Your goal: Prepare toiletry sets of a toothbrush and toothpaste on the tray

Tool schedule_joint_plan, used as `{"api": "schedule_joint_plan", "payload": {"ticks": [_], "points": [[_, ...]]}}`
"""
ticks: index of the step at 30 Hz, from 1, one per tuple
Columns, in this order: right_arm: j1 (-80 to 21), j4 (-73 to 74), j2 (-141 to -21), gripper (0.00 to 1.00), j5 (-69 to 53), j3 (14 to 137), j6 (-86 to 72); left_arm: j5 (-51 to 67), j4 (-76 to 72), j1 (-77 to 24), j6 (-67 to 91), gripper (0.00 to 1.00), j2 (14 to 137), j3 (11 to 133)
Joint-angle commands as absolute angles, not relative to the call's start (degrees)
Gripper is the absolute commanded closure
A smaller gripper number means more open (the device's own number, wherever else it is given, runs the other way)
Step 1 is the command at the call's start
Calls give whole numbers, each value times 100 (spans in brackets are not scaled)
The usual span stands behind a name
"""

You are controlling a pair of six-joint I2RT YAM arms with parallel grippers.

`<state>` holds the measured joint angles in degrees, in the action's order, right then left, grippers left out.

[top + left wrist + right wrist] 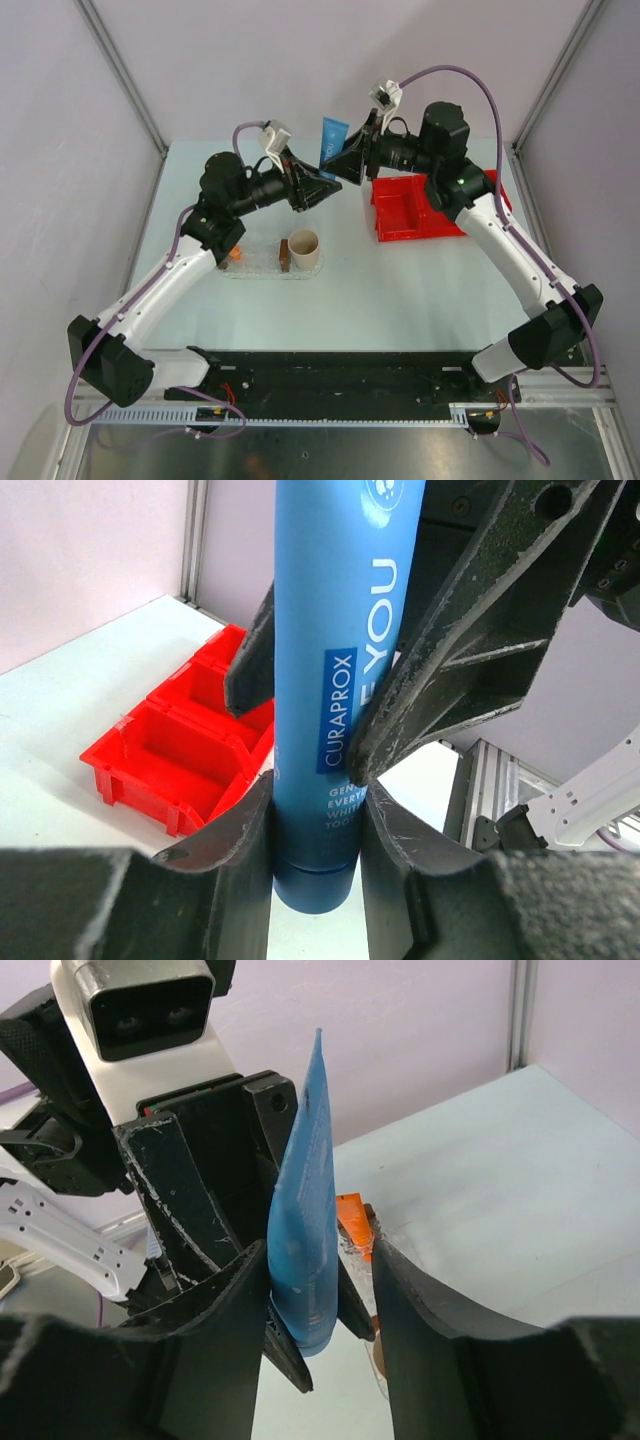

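Note:
A blue toothpaste tube (333,135) stands upright in mid-air above the far middle of the table, cap end down. My left gripper (328,183) is shut on its lower end (340,680), both fingers pressed to it just above the cap. From the opposite side, my right gripper (347,163) straddles the same tube (305,1220): one finger touches it and a gap shows at the other, so it is open. An orange toothpaste tube (236,255) lies on the clear tray (262,270) and also shows behind the right fingers (352,1222). No toothbrush shows in any view.
A beige cup (303,250) stands at the tray's right end beside a brown block (284,256). The red divided bin (410,215) sits at the back right, below the right arm, and shows in the left wrist view (170,760).

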<state>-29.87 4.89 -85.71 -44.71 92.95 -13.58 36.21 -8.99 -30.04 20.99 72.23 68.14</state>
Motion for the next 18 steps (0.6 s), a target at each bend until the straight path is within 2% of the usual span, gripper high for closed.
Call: {"api": "schedule_joint_plan", "payload": {"ticks": [1,6,12,14,18], "points": [[-3032,307,-8604,54,-4500,9606,-1371,3727,-1292,-3041,2153,100,7084,6899],[-3076,334,-8604,60,-4509,9563,-1345,3691,-1292,-3032,2101,100,7066,6935],[-3190,562,-8578,81,-4386,9606,-1134,3612,-1283,-3032,1995,100,7049,6952],[-3199,641,-8543,85,-4307,9598,-1011,3586,-1248,-3006,1960,94,7014,6943],[-3199,913,-8429,96,-4061,9615,-765,3551,-1143,-2971,1820,77,6952,6891]]}}
